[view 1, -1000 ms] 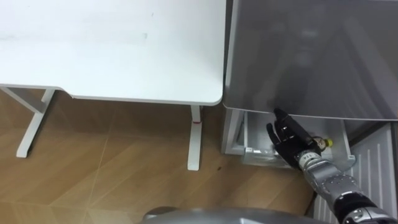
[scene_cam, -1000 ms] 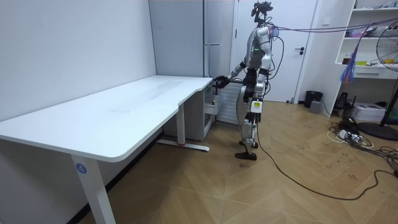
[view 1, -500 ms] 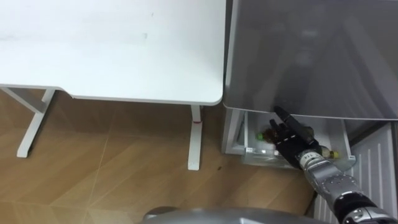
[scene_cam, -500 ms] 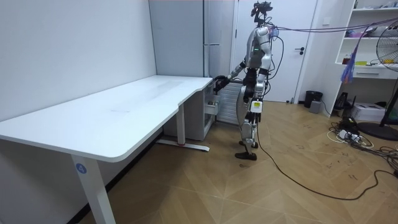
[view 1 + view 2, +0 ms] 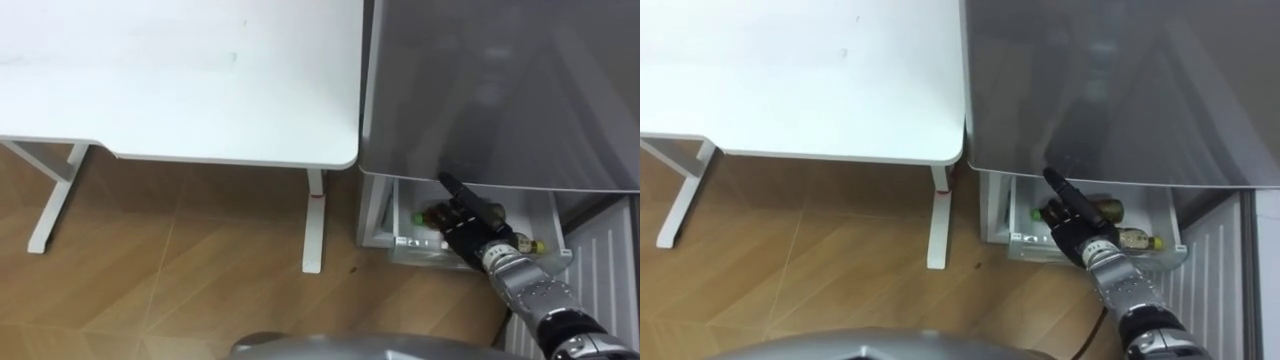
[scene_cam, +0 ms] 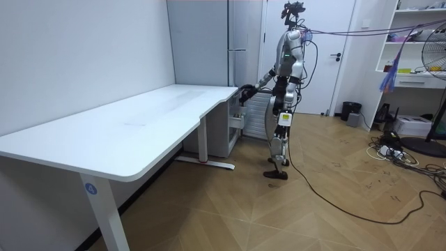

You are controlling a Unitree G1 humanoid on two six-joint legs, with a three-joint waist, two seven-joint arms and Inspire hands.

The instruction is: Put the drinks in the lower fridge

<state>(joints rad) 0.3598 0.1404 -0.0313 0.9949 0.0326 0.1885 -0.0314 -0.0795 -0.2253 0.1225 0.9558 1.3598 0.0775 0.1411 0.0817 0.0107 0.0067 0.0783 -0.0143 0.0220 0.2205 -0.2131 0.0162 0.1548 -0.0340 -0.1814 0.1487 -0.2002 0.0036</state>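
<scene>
The grey fridge (image 5: 500,90) fills the right of the eye views, and its lower drawer (image 5: 400,243) stands pulled out beneath it. Two drinks lie in the drawer: a brown bottle (image 5: 1102,210) with a green cap at the left, and a second bottle (image 5: 1137,241) nearer the front right. My right hand (image 5: 465,225) hovers over the drawer, open, with straight fingers pointing at the fridge and nothing in it. In the room view I stand upright at the fridge, right hand (image 6: 245,90) stretched forward, left hand (image 6: 276,105) down by my hip.
A white table (image 5: 180,80) stands directly left of the fridge, its leg and foot (image 5: 313,225) close to the drawer. Wooden floor (image 5: 180,260) lies open below the table edge. A white ribbed panel (image 5: 600,270) stands to the drawer's right.
My right hand's fingers have straightened and drawn slightly aside. The brown bottle with the green cap now lies under the fingers in the drawer, its cap showing left of the hand.
</scene>
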